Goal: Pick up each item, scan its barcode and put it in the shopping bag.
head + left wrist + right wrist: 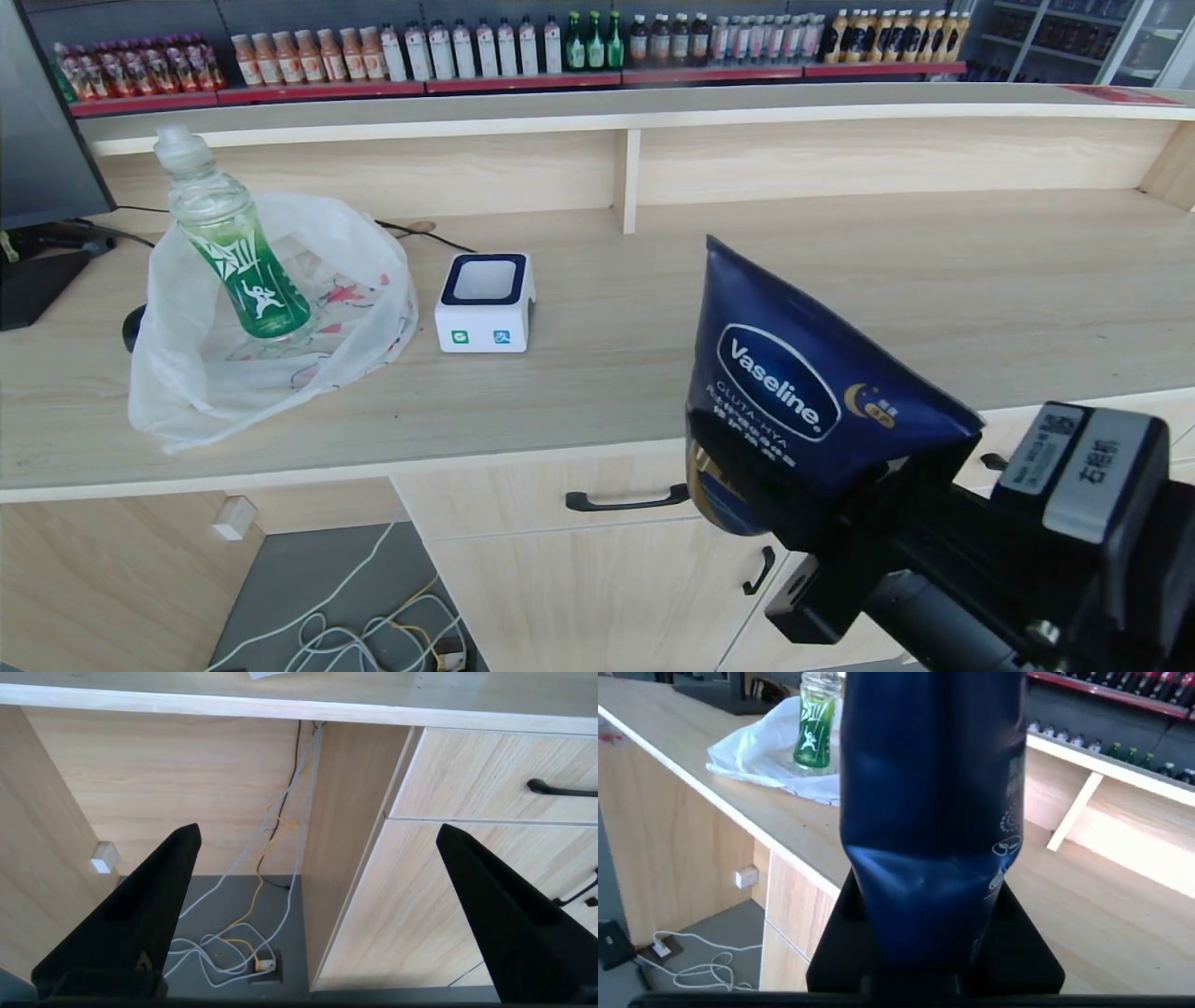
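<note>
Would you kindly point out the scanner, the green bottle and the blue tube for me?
scanner [484,317], head view, on its white front face.
green bottle [235,250], head view, on its green label.
blue tube [794,392], head view, on its printed front.

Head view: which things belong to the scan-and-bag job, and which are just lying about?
Job: dark blue plastic tube in right end effector; white box-shaped barcode scanner; translucent white plastic shopping bag; green-labelled clear bottle inside it.
Lying about: black monitor; shelved bottles; floor cables.

Black wedge fingers [140,924], grey labelled wrist [1111,481]
</note>
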Motion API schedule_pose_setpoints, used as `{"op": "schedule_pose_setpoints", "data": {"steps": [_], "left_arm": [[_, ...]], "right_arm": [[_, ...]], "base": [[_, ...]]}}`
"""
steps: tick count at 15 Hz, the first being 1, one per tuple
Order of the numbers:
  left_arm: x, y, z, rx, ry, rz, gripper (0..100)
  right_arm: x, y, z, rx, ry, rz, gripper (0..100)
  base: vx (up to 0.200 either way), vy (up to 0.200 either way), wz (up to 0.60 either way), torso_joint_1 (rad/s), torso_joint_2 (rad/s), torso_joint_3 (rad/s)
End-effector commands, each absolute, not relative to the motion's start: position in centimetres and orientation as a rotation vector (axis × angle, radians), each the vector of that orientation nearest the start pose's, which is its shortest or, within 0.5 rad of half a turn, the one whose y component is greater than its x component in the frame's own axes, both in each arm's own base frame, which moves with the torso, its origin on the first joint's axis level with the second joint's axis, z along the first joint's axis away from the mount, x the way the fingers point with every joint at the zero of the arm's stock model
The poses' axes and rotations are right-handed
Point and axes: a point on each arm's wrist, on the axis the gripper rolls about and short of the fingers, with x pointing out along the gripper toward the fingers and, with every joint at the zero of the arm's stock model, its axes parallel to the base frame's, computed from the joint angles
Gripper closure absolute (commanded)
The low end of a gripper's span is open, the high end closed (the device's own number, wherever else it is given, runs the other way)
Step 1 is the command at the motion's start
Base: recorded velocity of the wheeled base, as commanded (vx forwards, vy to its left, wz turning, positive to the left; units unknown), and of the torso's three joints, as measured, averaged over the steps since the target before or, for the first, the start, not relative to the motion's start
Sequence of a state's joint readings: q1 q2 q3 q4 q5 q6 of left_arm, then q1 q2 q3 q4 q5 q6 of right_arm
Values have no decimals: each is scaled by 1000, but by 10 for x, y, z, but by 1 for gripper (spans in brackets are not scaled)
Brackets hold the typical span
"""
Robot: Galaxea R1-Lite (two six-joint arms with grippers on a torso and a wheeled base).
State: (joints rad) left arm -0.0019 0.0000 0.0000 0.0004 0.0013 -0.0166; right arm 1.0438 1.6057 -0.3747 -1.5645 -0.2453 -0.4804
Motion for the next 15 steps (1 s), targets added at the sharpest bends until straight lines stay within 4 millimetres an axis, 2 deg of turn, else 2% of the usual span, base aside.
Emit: {"op": "schedule_pose_setpoints", "data": {"steps": [1,3,7,9,11,15], "left_arm": [[-23,0,75,-17,0,0,0],[-23,0,75,-17,0,-2,0],[-23,0,76,-17,2,0,0],[-23,0,76,-17,2,-2,0],[-23,0,75,-17,0,0,0],[-23,0,76,-17,2,-2,0]], "right_arm": [[112,230,191,-300,-495,779,100],[110,236,197,-386,-572,772,100],[104,233,191,-599,-702,826,100],[104,241,187,-668,-775,879,100],[107,259,185,-708,-860,932,100],[111,259,182,-792,-909,912,100]], "base": [[0,0,0,0,0,0],[0,0,0,0,0,0],[0,0,0,0,0,0],[0,0,0,0,0,0],[0,0,0,0,0,0],[0,0,0,0,0,0]]}}
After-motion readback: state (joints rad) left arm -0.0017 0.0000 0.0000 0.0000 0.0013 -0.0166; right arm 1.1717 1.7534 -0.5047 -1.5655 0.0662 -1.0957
